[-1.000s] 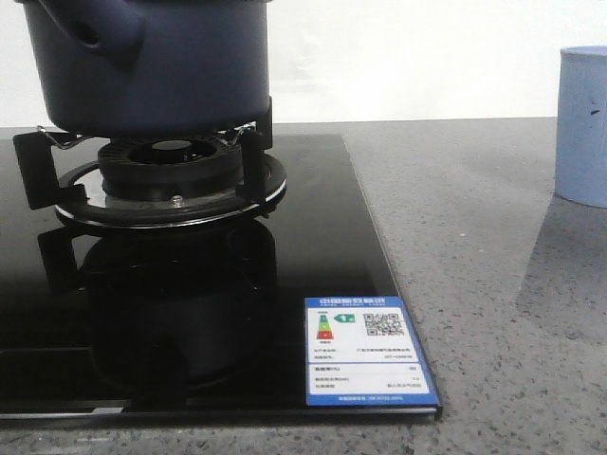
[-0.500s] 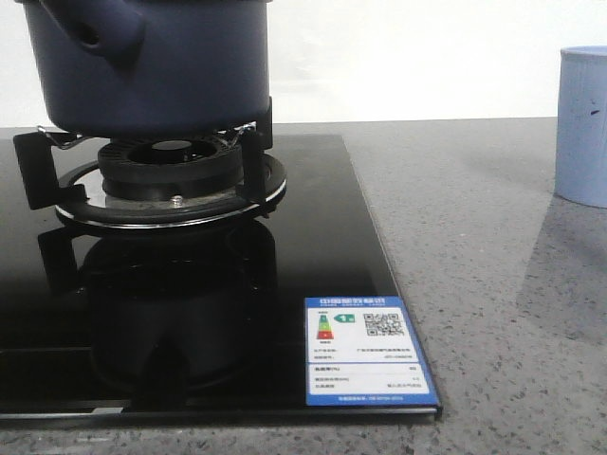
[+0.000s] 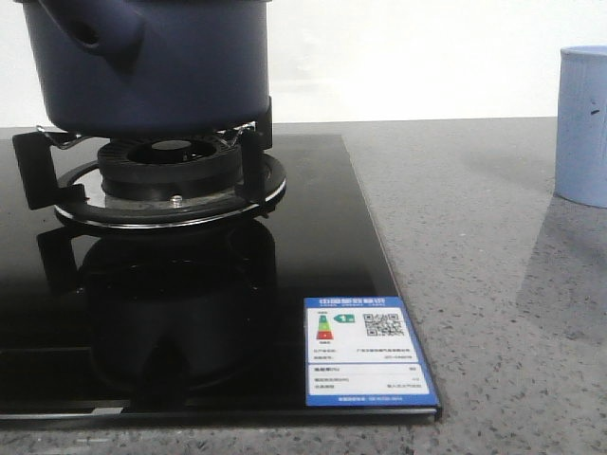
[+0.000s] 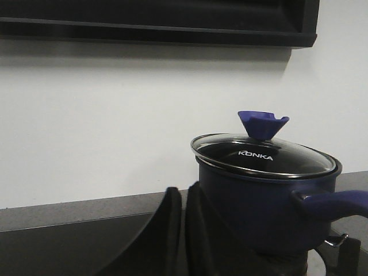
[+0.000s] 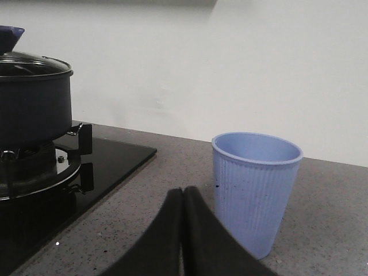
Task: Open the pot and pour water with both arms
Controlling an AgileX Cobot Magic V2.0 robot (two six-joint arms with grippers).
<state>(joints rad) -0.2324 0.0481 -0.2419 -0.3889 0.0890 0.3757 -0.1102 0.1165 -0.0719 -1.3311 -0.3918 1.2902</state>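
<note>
The dark navy-blue pot (image 3: 152, 62) stands on the burner grate (image 3: 166, 180) of the black glass hob at the far left. In the left wrist view the pot (image 4: 259, 213) carries a glass lid (image 4: 261, 156) with a blue knob (image 4: 262, 124), and its handle (image 4: 336, 202) sticks out to one side. My left gripper (image 4: 183, 198) is shut and empty, just short of the pot's side. My right gripper (image 5: 183, 198) is shut and empty above the counter, beside the pale blue ribbed cup (image 5: 256, 192). The pot also shows in the right wrist view (image 5: 31, 103).
The pale blue cup (image 3: 581, 128) stands on the grey speckled counter (image 3: 493, 284) at the far right. A blue and white energy label (image 3: 368, 353) is stuck on the hob's front right corner. A white wall rises behind the counter.
</note>
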